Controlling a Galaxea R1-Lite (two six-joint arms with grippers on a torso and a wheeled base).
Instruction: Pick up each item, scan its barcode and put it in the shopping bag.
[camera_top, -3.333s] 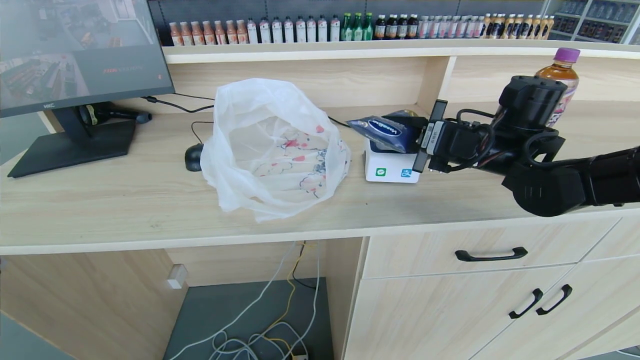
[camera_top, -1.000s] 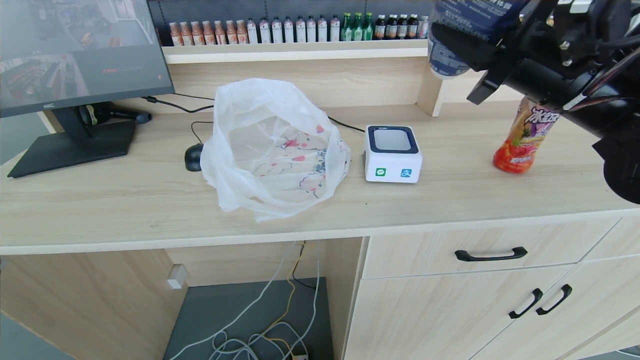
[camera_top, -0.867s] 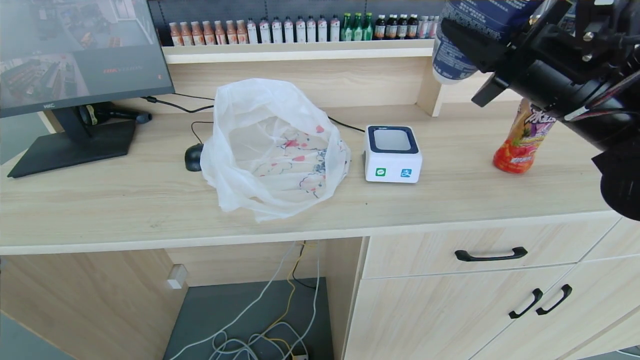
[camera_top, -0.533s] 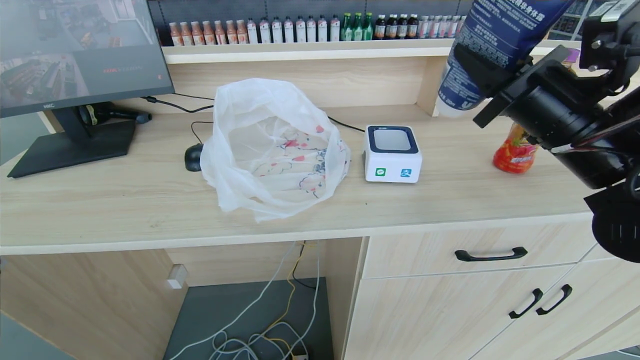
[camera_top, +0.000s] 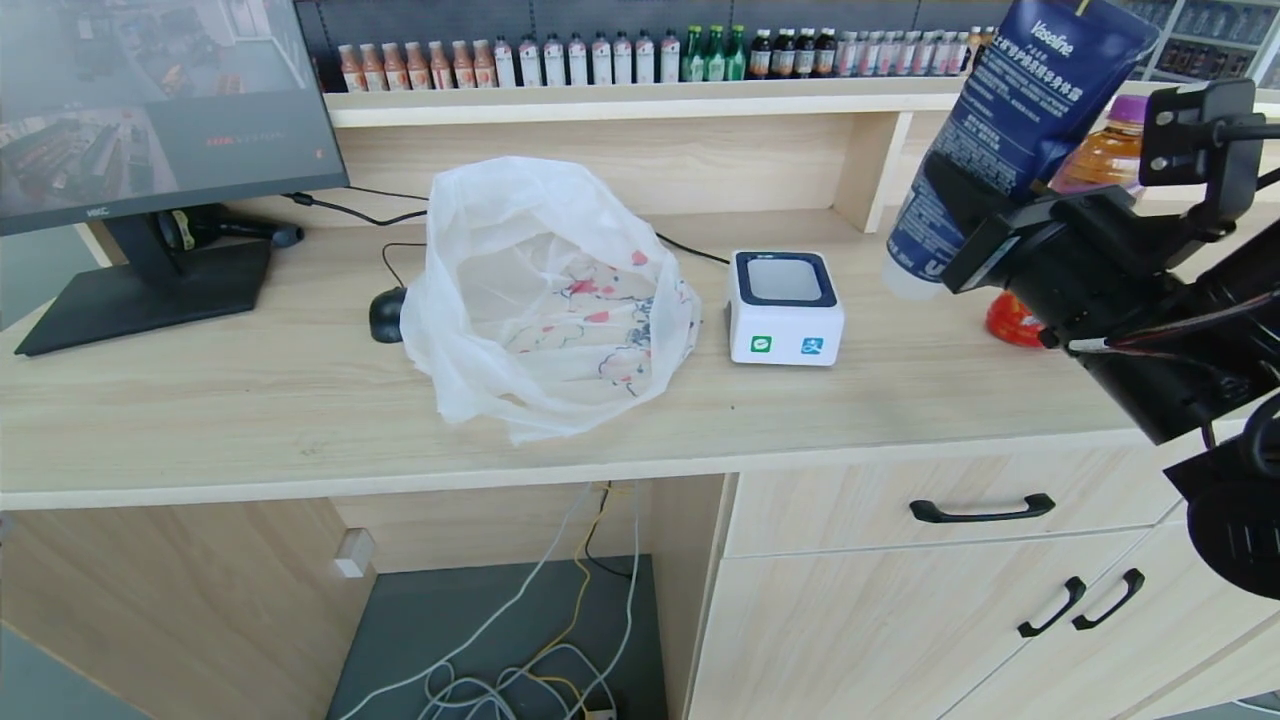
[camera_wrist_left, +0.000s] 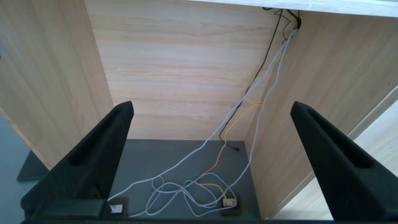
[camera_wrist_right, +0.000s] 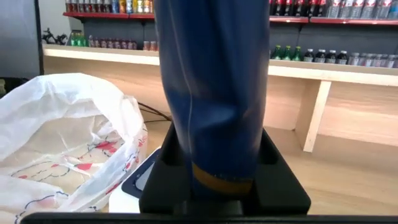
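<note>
1. The left gripper (camera_wrist_left: 211, 112) hangs below the counter (camera_top: 250, 400), facing the open space with the cables (camera_wrist_left: 205, 180). Its fingers are spread wide and hold nothing. I think it is parked there so as not to disturb the work above.
2. In the upper left of the head view stands the monitor (camera_top: 150, 100), and the mouse (camera_top: 387, 314) lies just beside the left side of the bag. Neither belongs to the job.
3. Left of the centre, the shopping bag (camera_top: 545, 300) sits on the counter with its mouth open toward the robot, probably so that one arm alone can drop an item in.
4. Just right of the bag is the scanner (camera_top: 785, 307). Its window looks upward, so a barcode must be shown from above.
5. In the upper right, the right gripper (camera_top: 965, 235) is closed on the blue tube (camera_top: 1010, 130) near the cap end. The tube is tilted in the air, cap down, right of the scanner and well apart from the bag. I cannot tell whether it is scanned.
6. Behind the tube, the bottle (camera_top: 1110, 160) stands partly hidden and seems to wait its turn.
</note>
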